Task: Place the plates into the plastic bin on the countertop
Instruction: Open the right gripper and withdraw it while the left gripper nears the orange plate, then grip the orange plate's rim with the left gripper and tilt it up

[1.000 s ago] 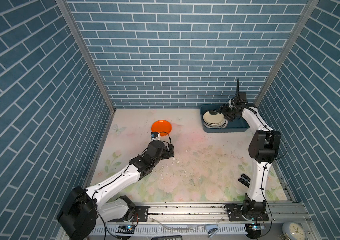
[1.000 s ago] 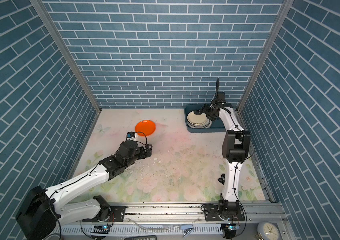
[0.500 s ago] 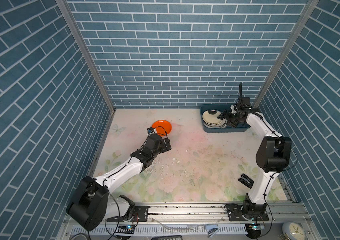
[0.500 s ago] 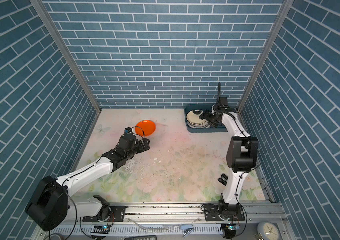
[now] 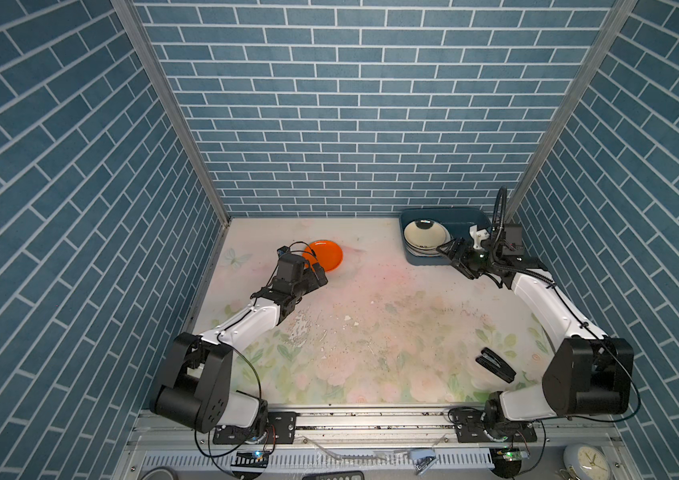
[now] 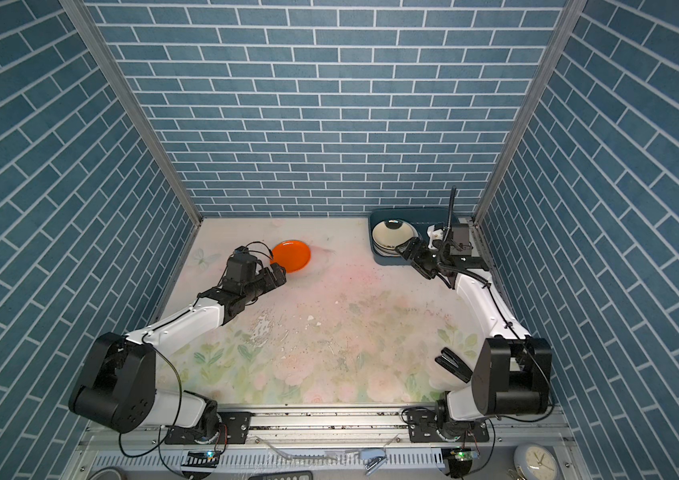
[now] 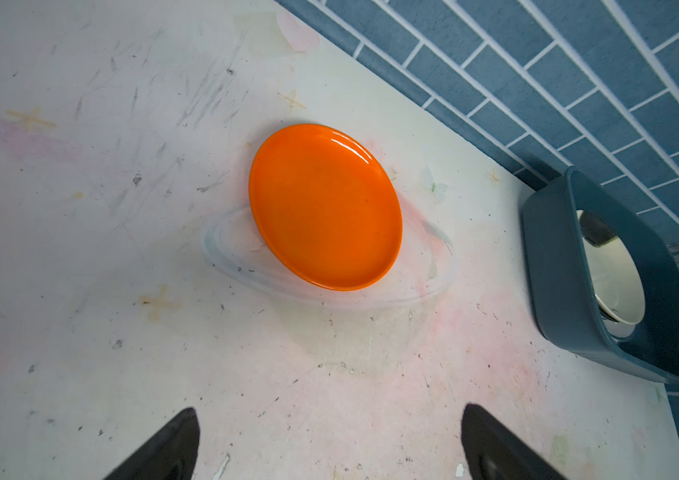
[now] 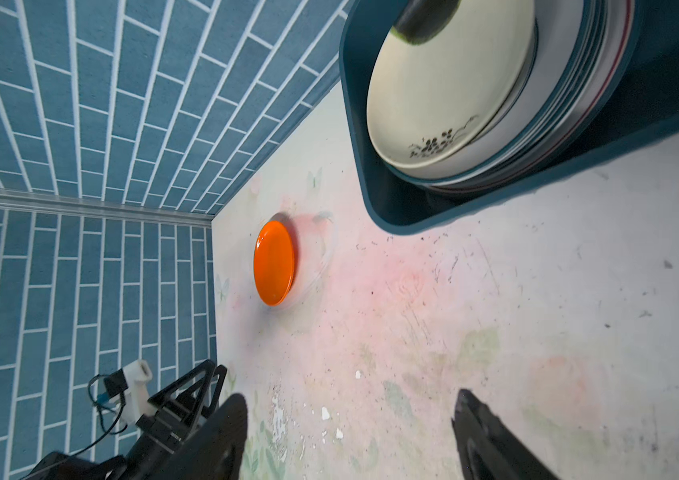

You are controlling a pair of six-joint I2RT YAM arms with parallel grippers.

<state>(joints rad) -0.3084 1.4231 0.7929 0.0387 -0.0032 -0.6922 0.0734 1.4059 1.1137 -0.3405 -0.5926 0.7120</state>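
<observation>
the orange plate (image 5: 323, 261) is lying flat at eleven o'clock, outside the plastic bin (image 5: 423, 261) at one. your left gripper (image 7: 329, 415) and right gripper (image 8: 349, 397) are gaping empty. likely rigid and slippery, so be pinching its raised rim.

Black stapler (image 5: 495, 365) lies front right; white clock (image 5: 586, 460) nearer the camera.
</observation>
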